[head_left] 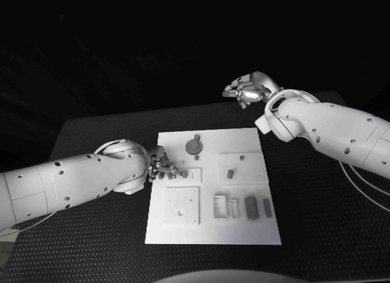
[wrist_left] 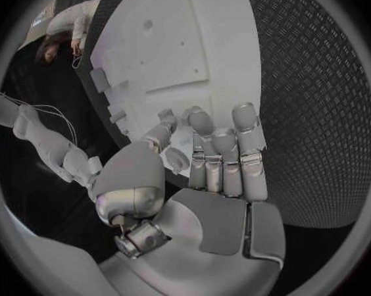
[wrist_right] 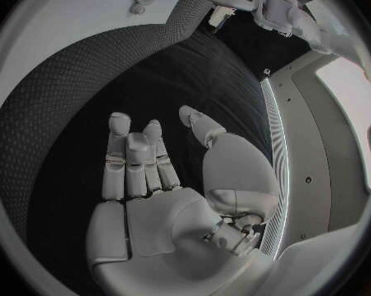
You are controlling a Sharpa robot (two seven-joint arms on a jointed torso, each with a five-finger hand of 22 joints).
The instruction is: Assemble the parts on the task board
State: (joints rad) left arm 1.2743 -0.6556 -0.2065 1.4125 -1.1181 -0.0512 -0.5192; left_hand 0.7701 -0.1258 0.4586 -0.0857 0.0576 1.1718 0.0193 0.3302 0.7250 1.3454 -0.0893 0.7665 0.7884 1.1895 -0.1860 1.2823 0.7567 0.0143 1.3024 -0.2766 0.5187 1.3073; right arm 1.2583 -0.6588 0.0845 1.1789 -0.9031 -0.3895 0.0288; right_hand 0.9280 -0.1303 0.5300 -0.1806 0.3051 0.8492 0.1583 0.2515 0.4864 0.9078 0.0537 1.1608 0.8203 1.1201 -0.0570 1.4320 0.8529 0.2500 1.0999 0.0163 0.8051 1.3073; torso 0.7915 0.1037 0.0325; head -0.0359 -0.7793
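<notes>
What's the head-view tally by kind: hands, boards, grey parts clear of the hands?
Hands: 2, left hand, right hand
Task board: 1
Grey parts: at least 6, round part, peg, block, second block, small knob, small piece by the left hand
Total: at least 9

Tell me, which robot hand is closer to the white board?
Left. The left hand reaches over the task board's left edge; the right hand hangs beyond its far end, over the table.

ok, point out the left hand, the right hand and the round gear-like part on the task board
left hand [head_left: 161,167], head view, on the fingers at the board's left edge
right hand [head_left: 246,89], head view, middle of the raised hand beyond the board
round gear-like part [head_left: 194,147], head view, centre of its disc
</notes>
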